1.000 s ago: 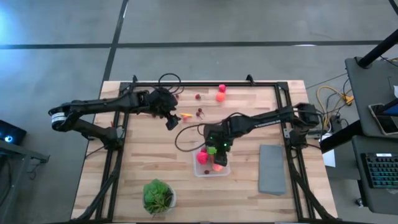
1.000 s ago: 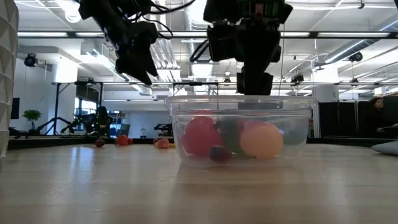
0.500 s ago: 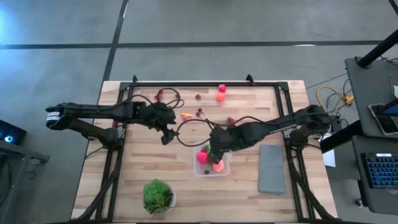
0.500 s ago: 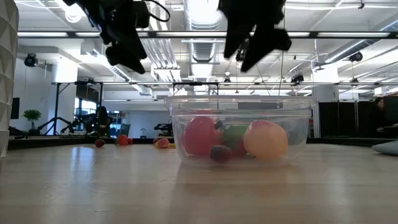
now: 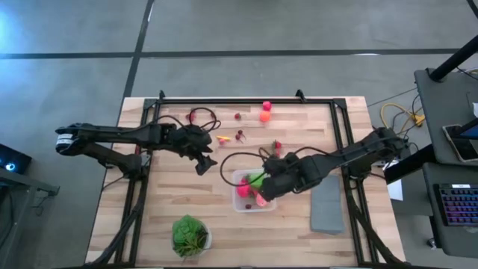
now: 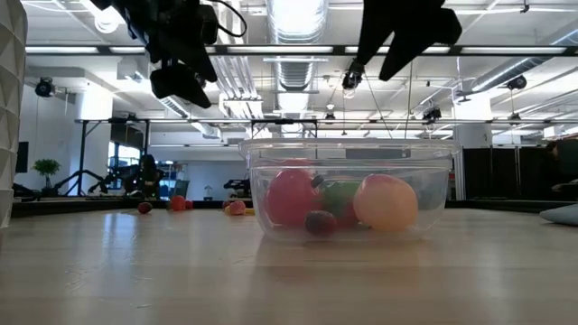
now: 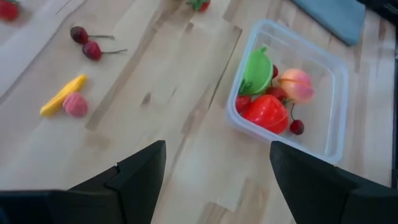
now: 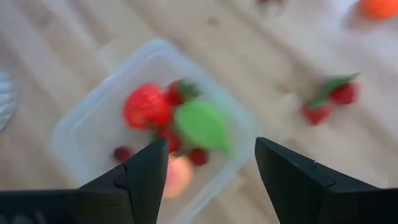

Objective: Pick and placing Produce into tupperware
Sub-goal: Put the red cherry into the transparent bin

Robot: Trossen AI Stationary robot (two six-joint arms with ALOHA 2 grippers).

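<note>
1. The clear tupperware (image 5: 252,193) sits near the middle of the wooden table (image 5: 179,187), a little toward its front edge. It holds a large red strawberry (image 7: 268,113), a lime-green piece (image 7: 258,70), a peach (image 7: 296,84), a dark cherry (image 7: 296,127) and smaller red berries.
2. The right gripper (image 5: 267,187) hangs over the tub's right rim with its fingers spread and nothing between them; its wrist view looks straight down into the tub.
3. The left gripper (image 5: 206,161) hovers above bare wood to the left of the tub, well apart from it, its jaws released and empty.
4. Loose produce lies on the far half of the table: a yellow piece (image 7: 63,94) touching a pink berry (image 7: 76,104), a pair of dark cherries (image 7: 86,43), and two red strawberries (image 8: 333,99) just beyond the tub.
5. An orange fruit (image 5: 264,116) and a pink one (image 5: 267,106) lie close to the far edge.
6. A flat grey slab (image 5: 327,202) lies to the right of the tub, under the right arm; a leafy plant in a white bowl (image 5: 190,235) stands at the front edge.
7. A black cable (image 5: 224,161) loops over the table between the two grippers.
8. The low view shows both grippers raised above the tub's rim, which the overhead view cannot tell.
</note>
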